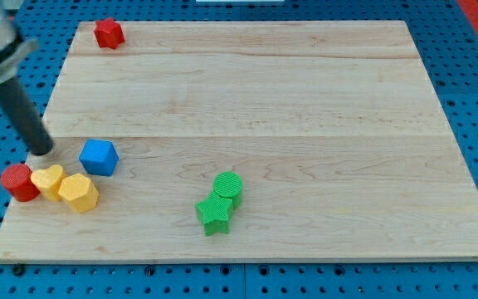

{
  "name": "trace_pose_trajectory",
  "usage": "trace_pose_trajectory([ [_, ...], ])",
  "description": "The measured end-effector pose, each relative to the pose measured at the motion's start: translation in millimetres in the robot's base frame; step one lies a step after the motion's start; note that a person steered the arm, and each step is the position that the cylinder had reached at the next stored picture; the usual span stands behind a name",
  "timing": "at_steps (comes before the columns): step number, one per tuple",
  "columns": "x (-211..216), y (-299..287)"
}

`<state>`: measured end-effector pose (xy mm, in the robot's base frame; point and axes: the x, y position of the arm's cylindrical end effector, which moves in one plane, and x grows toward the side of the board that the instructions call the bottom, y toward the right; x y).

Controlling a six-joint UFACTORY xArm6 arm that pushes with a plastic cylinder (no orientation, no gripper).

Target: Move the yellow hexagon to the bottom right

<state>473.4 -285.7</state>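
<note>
The yellow hexagon (78, 192) is seen at bottom left, touching a yellow heart block (49, 180). No claw fitted; my tip (41, 151) is just above-left. Probably light, rigid; to be pushed on left face.

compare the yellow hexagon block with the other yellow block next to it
The yellow hexagon block has flat, angular sides; the yellow heart-shaped block is lobed and rounded. The hexagon looks bigger and sits nearer the view's bottom; the heart is wedged between it and the red cylinder. Both share the same yellow.
</note>
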Motion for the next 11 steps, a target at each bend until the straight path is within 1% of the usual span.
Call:
trace_pose_trajectory([
  [1,16,-14],
  [3,29,-19],
  [4,103,-13],
  [5,143,-8],
  [6,117,14],
  [7,67,-13],
  [9,54,82],
  [10,82,53],
  [11,91,108],
])
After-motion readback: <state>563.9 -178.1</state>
